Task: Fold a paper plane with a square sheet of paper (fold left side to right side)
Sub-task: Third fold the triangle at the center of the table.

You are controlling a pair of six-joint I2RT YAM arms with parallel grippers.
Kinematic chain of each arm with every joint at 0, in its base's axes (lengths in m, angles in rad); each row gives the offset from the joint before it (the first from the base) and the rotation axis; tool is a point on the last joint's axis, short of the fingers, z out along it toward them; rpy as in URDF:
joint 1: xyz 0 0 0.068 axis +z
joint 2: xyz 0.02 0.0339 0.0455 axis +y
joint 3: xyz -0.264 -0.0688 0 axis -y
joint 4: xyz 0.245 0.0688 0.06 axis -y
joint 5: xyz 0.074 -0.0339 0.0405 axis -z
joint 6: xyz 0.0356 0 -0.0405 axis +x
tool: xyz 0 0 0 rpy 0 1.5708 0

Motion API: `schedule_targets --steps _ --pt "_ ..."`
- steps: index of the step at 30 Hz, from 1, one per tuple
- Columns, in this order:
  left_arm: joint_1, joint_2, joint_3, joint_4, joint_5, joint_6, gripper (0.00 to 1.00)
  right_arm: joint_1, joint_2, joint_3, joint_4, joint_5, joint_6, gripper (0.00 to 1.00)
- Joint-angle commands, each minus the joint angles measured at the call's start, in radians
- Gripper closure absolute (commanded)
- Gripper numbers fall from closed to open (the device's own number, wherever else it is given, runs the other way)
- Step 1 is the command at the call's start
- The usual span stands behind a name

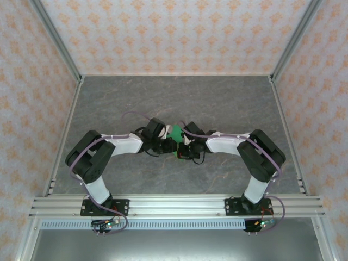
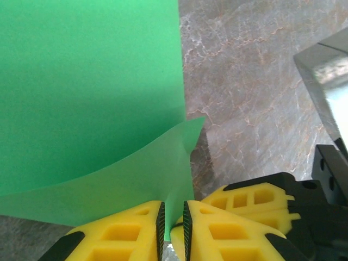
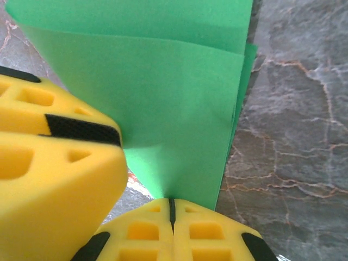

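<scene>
The right pincer (image 3: pixel 171 209) is clenched on the near edge of the paper (image 3: pixel 179 109), which rises away from its tips in two loose layers. Just beside it, the left pincer (image 2: pixel 171 225) has its jaws almost together, with a lifted corner dipping between them. I can't tell whether it bites. Beyond both, the rest of the sheet seems to lie flat on the bench (image 2: pixel 255 81). A nip that shallow could let the corner slip out. The pincers, crowded together, could also pull against each other and tear the paper or skew the fold. I see no writing or labels anywhere.
</scene>
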Motion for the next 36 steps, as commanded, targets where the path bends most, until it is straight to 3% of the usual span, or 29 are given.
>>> schedule_targets --steps 1,12,23,36 --pt "-0.019 0.046 0.014 0.015 -0.040 0.009 0.79 0.004 0.092 -0.044 -0.126 0.127 -0.031 1.00" --pt "0.014 0.069 0.010 -0.040 -0.095 0.067 0.80 0.004 0.094 -0.044 -0.149 0.130 -0.039 1.00" --pt "0.145 0.058 -0.047 -0.007 -0.085 0.151 0.81 0.004 0.093 -0.048 -0.164 0.132 -0.047 1.00" --pt "0.271 0.051 0.078 -0.114 -0.036 0.221 0.81 0.004 0.085 -0.051 -0.164 0.131 -0.054 1.00"
